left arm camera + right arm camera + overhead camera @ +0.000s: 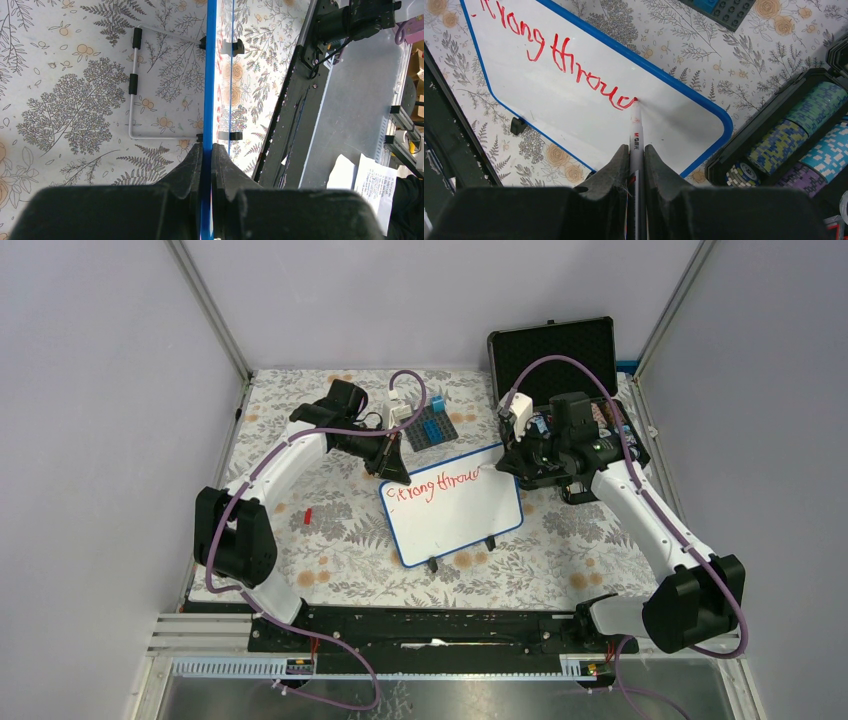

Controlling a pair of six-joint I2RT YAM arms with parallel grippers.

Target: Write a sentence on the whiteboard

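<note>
The whiteboard [455,510] lies mid-table, white with a thin blue rim and red handwriting along its far edge. My left gripper [388,468] is shut on the board's far-left corner; in the left wrist view the blue rim [208,75] runs edge-on between the jaws of that gripper [206,150]. My right gripper [512,462] is shut on a grey marker [636,137]. The marker's red tip touches the whiteboard [574,105] at the end of the red writing [589,75]. The right gripper [636,150] sits just above the board's far-right part.
An open black foam-lined case [555,355] stands at the back right, with stacks of poker chips [794,135] in its base. A grey studded plate with blue bricks [430,427] lies behind the board. A small red piece [308,515] rests on the floral cloth at left.
</note>
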